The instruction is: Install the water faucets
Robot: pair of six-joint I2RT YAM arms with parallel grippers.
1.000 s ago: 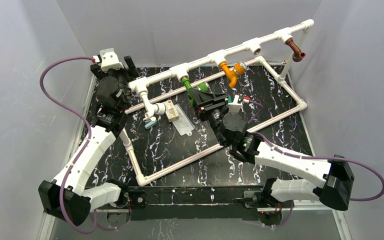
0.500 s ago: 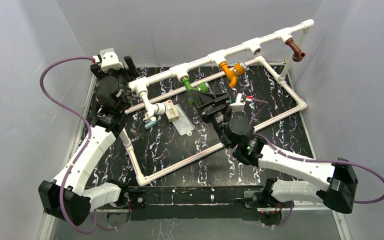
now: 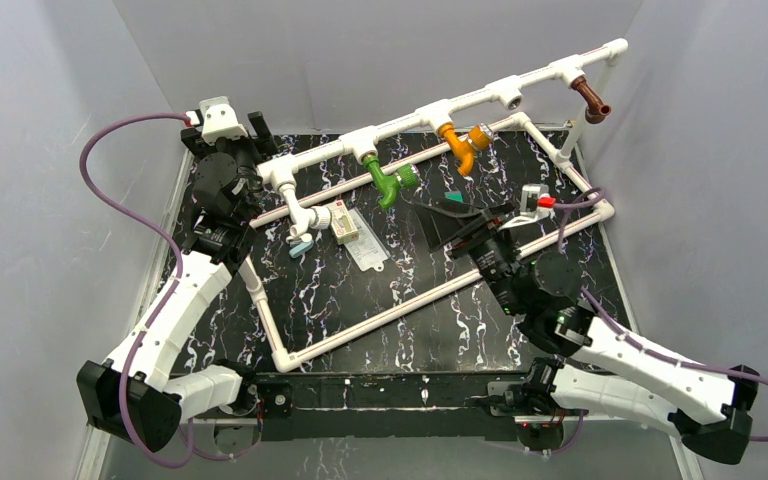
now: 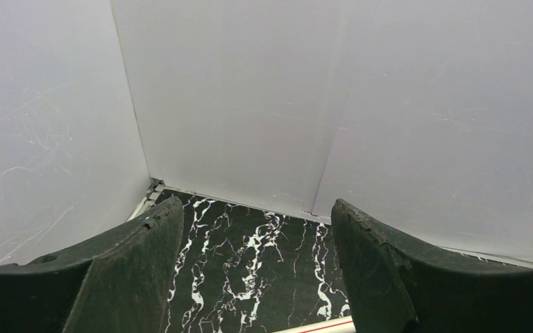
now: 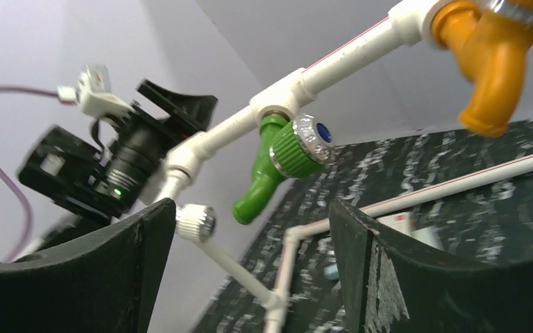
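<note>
Hovering at 4 o'clock of the green faucet (image 3: 393, 183), the right gripper (image 3: 440, 222) has its fingers spread wide with nothing between them. That green tap hangs from a tee socket on the white pipe (image 3: 400, 125), toward 12 o'clock on the marbled table (image 3: 360, 300). The orange faucet (image 3: 463, 145) sits one socket along at 1 o'clock, and the brown faucet (image 3: 590, 100) is out at 2 o'clock. The white faucet (image 3: 303, 215) at 11 o'clock looks mounted on the pipe's end, though that's hard to confirm. The left gripper (image 4: 255, 229), fingers apart and empty, faces the back corner at 10 o'clock.
</note>
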